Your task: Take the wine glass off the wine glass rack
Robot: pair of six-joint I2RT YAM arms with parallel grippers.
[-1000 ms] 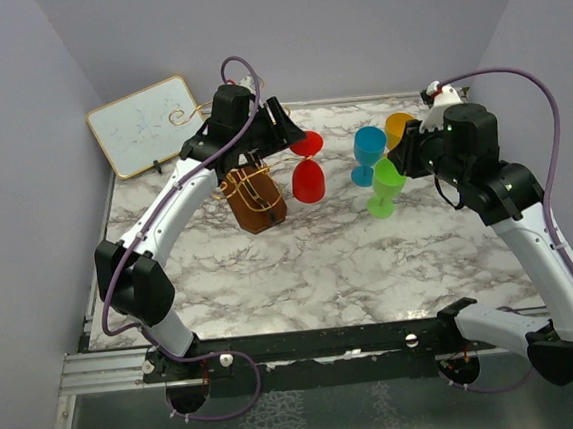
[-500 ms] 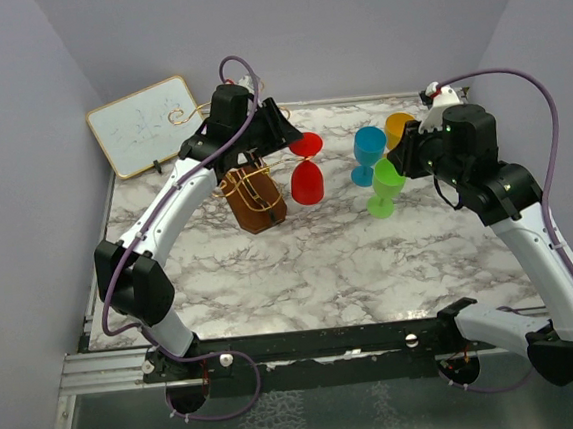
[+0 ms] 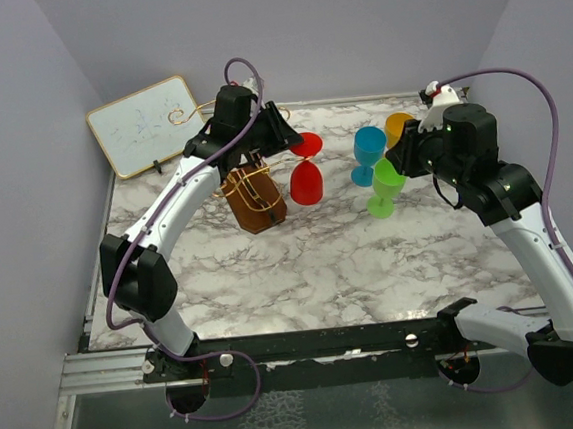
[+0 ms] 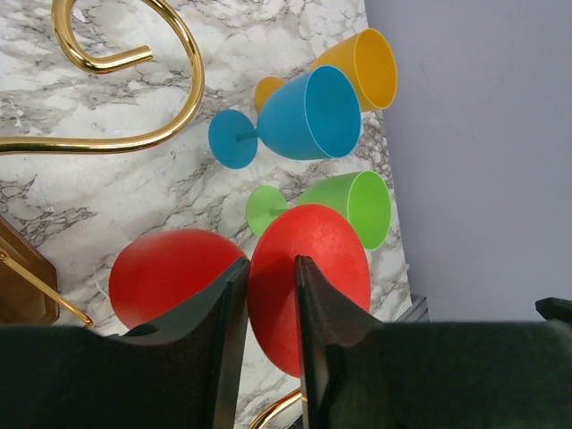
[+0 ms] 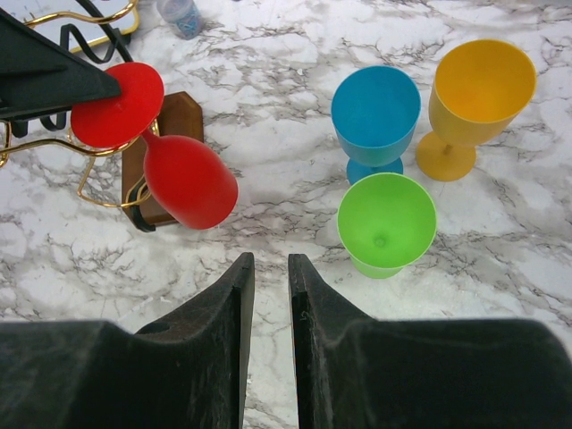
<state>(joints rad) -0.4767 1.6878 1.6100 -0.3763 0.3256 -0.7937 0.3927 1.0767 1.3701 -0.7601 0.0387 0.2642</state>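
Top of rack [image 3: 261,207] behind left arm [image 3: 177,202]

Bright, diffuse light from overhead in all three views; the marbled surface [image 3: 321,262] is evenly lit; the red wine glass [image 3: 307,183] casts only a faint, soft-edged shadow; the gold wire of the wine glass rack [image 4: 193,89] carries thin bright glints in the left wrist view; both wrist views are sharp on the glasses, while the dark left fingers [image 4: 214,344] and right fingers [image 5: 223,349], close to the lens, look slightly soft; the strip at the near edge [image 3: 314,418] of the top view lies darker
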